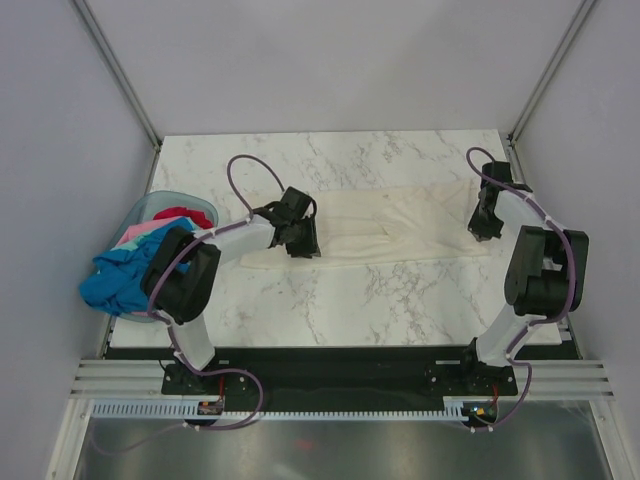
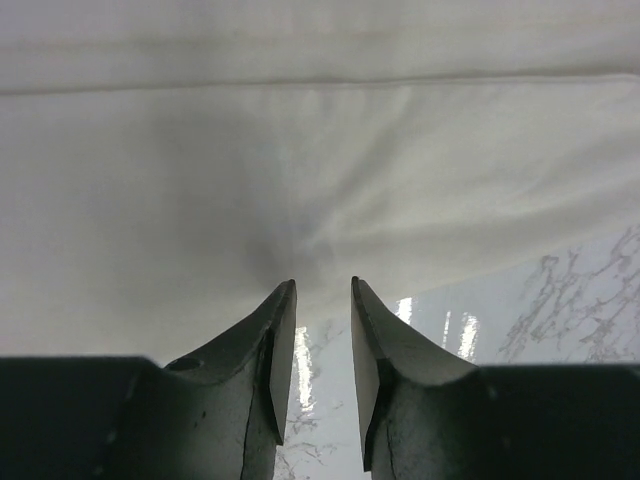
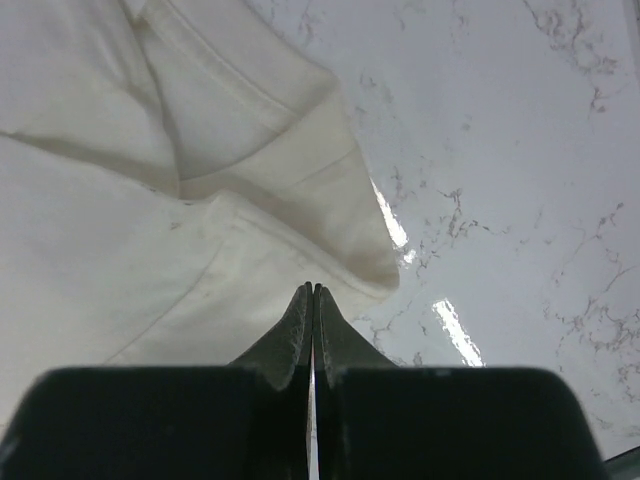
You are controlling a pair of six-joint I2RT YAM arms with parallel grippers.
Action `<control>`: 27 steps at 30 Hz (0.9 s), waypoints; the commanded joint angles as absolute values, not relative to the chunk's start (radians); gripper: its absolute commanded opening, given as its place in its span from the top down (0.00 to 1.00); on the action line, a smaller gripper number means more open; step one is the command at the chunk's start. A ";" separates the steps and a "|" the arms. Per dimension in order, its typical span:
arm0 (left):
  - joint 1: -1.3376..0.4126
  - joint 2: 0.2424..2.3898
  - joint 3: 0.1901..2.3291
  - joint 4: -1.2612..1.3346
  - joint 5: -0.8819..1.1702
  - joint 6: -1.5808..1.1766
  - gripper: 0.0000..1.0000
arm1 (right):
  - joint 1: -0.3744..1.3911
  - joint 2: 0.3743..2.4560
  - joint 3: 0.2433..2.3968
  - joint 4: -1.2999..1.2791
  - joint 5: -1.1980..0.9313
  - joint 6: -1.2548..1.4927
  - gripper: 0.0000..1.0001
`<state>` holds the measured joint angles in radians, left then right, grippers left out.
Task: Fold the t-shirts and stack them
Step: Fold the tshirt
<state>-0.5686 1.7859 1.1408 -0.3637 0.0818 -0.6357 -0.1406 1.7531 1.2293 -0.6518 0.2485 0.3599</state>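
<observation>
A cream-white t-shirt (image 1: pixel 400 225) lies as a long folded band across the middle of the marble table (image 1: pixel 400 300). My left gripper (image 1: pixel 300 245) is at its left end, near the front edge of the cloth. In the left wrist view the left gripper (image 2: pixel 323 285) is open, bare marble shows between its fingers, and the t-shirt (image 2: pixel 300 160) starts just past the tips. My right gripper (image 1: pixel 484 232) sits at the shirt's right end. The right wrist view shows the right gripper (image 3: pixel 313 288) shut, tips at the edge of a sleeve (image 3: pixel 330 200), nothing visibly pinched.
A pale blue plastic basket (image 1: pixel 150 205) stands at the table's left edge. Blue (image 1: pixel 115 280), pink (image 1: pixel 140 235) and red (image 1: pixel 175 213) t-shirts are piled in it and spill over its front. Bare marble lies in front of and behind the cream shirt.
</observation>
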 commanded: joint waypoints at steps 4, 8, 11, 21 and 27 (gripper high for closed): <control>-0.565 1.829 1.055 -0.353 0.009 -0.667 0.64 | -0.199 1.813 1.152 -0.568 0.299 0.362 1.00; -0.565 1.815 1.008 -0.357 -0.041 -0.689 0.64 | -0.202 1.818 1.138 -0.548 0.330 0.365 1.00; -0.565 1.783 1.009 -0.365 -0.044 -0.690 0.64 | -0.202 1.803 1.150 -0.551 0.331 0.364 1.00; -0.563 1.629 1.156 -0.419 0.096 -0.603 0.60 | -0.201 1.698 1.259 -0.647 0.212 0.391 1.00; -0.491 1.695 1.209 -0.417 0.287 -0.540 0.59 | -0.196 1.750 1.359 -0.582 0.056 0.445 0.96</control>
